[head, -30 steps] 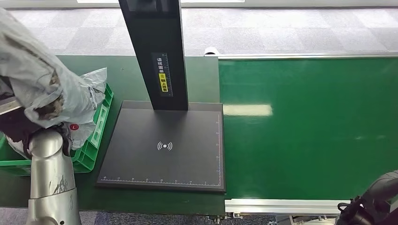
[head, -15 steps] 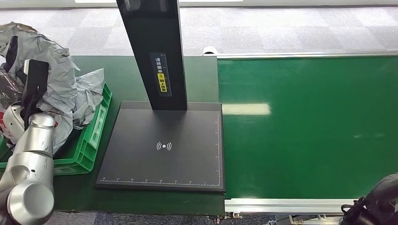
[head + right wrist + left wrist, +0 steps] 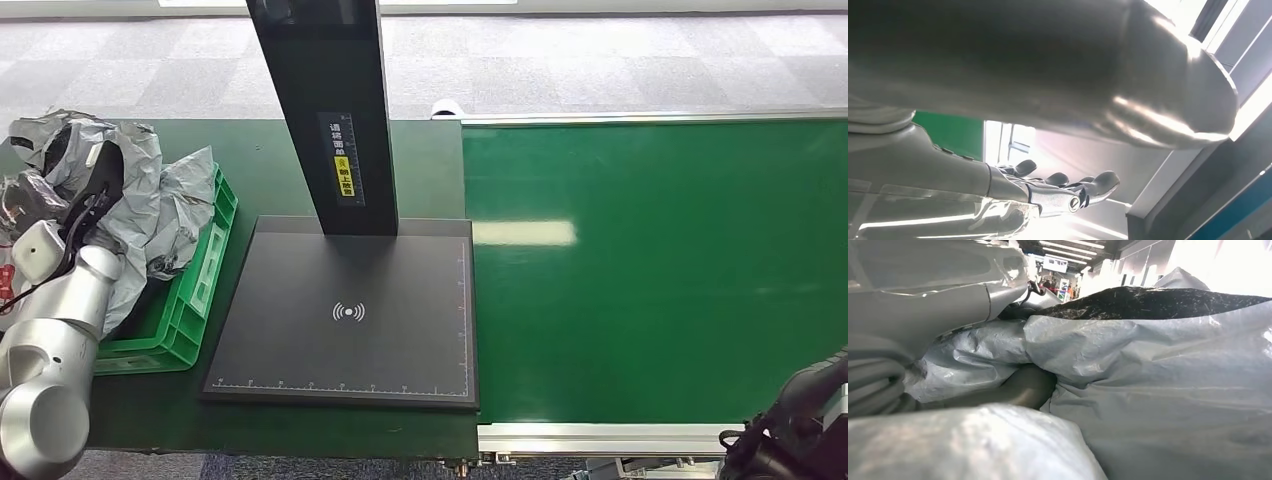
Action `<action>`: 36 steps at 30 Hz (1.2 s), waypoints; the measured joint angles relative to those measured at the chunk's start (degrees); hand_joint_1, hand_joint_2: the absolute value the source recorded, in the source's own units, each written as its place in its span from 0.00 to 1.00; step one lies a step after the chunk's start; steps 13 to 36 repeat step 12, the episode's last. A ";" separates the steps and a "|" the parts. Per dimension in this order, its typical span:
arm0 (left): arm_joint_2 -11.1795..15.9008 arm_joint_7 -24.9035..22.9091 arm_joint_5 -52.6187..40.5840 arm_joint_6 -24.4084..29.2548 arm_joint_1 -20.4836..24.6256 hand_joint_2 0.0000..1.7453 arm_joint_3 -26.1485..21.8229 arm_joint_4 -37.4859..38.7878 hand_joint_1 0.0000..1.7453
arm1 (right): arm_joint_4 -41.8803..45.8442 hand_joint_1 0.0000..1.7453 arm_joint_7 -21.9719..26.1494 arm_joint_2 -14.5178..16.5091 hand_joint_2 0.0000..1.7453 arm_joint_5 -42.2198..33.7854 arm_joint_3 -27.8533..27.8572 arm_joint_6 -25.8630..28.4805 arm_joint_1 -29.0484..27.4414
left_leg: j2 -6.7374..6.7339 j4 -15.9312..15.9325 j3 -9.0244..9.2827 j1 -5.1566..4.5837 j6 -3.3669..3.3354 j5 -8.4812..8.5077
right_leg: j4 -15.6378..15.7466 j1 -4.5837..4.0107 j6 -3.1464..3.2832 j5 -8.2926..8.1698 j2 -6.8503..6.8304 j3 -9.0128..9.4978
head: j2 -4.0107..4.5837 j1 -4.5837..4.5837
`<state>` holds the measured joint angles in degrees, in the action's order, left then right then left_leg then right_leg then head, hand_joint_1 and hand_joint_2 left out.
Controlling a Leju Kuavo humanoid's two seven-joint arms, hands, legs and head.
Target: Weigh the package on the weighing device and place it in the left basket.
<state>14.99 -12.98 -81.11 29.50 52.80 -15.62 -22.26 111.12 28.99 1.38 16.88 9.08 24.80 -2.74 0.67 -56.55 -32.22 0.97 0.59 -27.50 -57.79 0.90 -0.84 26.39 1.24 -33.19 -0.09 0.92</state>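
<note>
One grey package (image 3: pixel 140 205) lay crumpled in the green basket (image 3: pixel 195 300) at my nine o'clock, my left hand (image 3: pixel 95 185) buried in its folds, grip unreadable; the black scale (image 3: pixel 345 310) sat centre; at four o'clock my right hand (image 3: pixel 1063 187) hung empty, fingers extended

A dark green matte table surface (image 3: pixel 430 170) adjoins a glossy bright green conveyor belt (image 3: pixel 660 270) with silver aluminium rails (image 3: pixel 600 437). Beyond lies grey carpet-tiled floor (image 3: pixel 600 65), brightly lit.
</note>
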 joint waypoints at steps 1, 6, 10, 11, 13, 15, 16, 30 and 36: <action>0.17 -0.09 0.00 0.01 0.01 1.00 0.31 0.19 1.00 | -0.03 0.00 -0.07 0.00 0.00 0.05 -0.05 -0.03 0.04 | 0.00 0.00 0.00 0.00 0.00 0.00 | 0.00 0.00 0.00 0.00 0.00 0.00 | 0.00 -0.01; 0.75 -0.23 0.00 0.01 0.02 1.00 1.17 0.94 0.99 | -0.15 0.00 -0.09 0.00 0.00 0.08 -0.14 -0.09 0.11 | 0.00 0.00 -0.01 0.00 0.00 0.00 | 0.00 0.00 0.00 0.00 -0.02 0.00 | 0.00 -0.01; 0.93 0.28 0.65 0.67 0.02 1.00 1.47 1.29 0.38 | -0.19 0.00 -0.14 0.01 0.00 0.22 -0.16 -0.12 0.11 | 0.00 0.00 -0.01 0.00 0.00 0.00 | 0.00 0.00 0.00 0.00 -0.02 0.00 | 0.00 -0.01; 0.93 1.18 1.64 1.57 0.01 1.00 1.38 1.33 0.18 | -0.20 0.00 -0.19 0.02 0.00 0.37 -0.16 -0.12 0.10 | 0.00 0.00 0.00 0.00 0.00 0.00 | 0.00 0.00 0.00 0.00 -0.02 0.00 | 0.00 -0.01; 0.94 1.67 2.18 2.09 0.01 1.00 1.34 1.36 0.07 | -0.20 0.00 -0.23 0.02 0.00 0.47 -0.16 -0.12 0.09 | 0.00 0.00 0.00 0.00 0.00 0.00 | 0.00 0.00 0.00 0.00 -0.02 0.00 | 0.00 -0.01; 0.94 1.67 2.18 2.09 0.01 1.00 1.34 1.36 0.07 | -0.20 0.00 -0.23 0.02 0.00 0.47 -0.16 -0.12 0.09 | 0.00 0.00 0.00 0.00 0.00 0.00 | 0.00 0.00 0.00 0.00 -0.02 0.00 | 0.00 -0.01; 0.94 1.67 2.18 2.09 0.01 1.00 1.34 1.36 0.07 | -0.20 0.00 -0.23 0.02 0.00 0.47 -0.16 -0.12 0.09 | 0.00 0.00 0.00 0.00 0.00 0.00 | 0.00 0.00 0.00 0.00 -0.02 0.00 | 0.00 -0.01; 0.94 1.67 2.18 2.09 0.01 1.00 1.34 1.36 0.07 | -0.20 0.00 -0.23 0.02 0.00 0.47 -0.16 -0.12 0.09 | 0.00 0.00 0.00 0.00 0.00 0.00 | 0.00 0.00 0.00 0.00 -0.02 0.00 | 0.00 -0.01; 0.94 1.67 2.18 2.09 0.01 1.00 1.34 1.36 0.07 | -0.20 0.00 -0.23 0.02 0.00 0.47 -0.16 -0.12 0.09 | 0.00 0.00 0.00 0.00 0.00 0.00 | 0.00 0.00 0.00 0.00 -0.02 0.00 | 0.00 -0.01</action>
